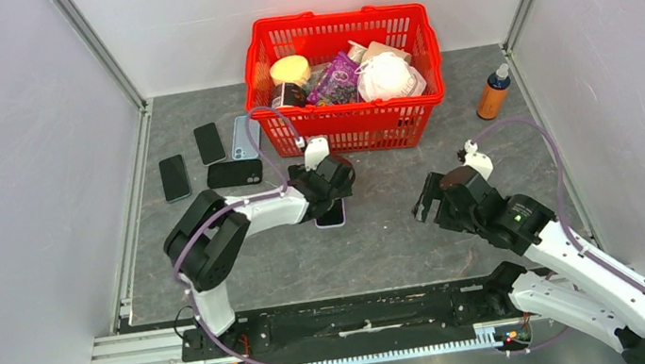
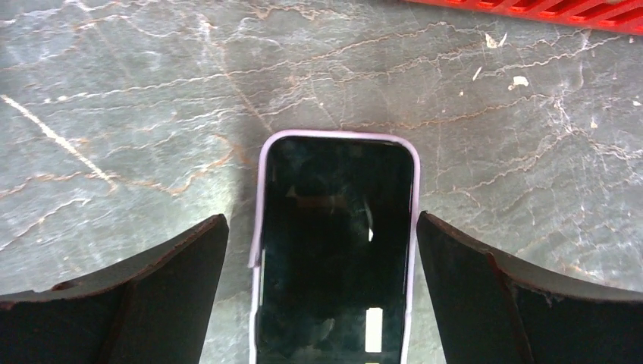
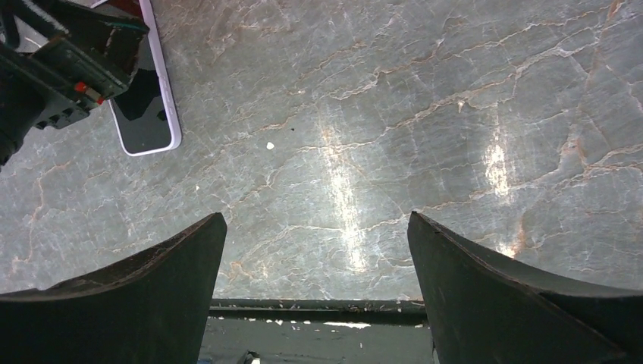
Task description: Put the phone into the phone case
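Observation:
A phone with a black screen sits in a lilac case (image 2: 334, 250) flat on the grey table. The case's left rim stands slightly off the phone near the lower part. My left gripper (image 2: 322, 215) is open, straddling the phone, with a gap between the left finger and the case and the right finger right at the case's edge. In the top view the left gripper (image 1: 332, 195) hovers over the cased phone (image 1: 331, 218) in front of the basket. My right gripper (image 1: 428, 203) is open and empty, to the right of the phone. The right wrist view shows the right gripper (image 3: 316, 215) over bare table, with the phone (image 3: 148, 114) at the top left.
A red basket (image 1: 345, 131) full of items stands just behind the phone; its edge shows in the left wrist view (image 2: 546, 9). Several other phones or cases (image 1: 210, 144) lie at the back left. An orange bottle (image 1: 493, 93) stands at the back right. Walls close in both sides.

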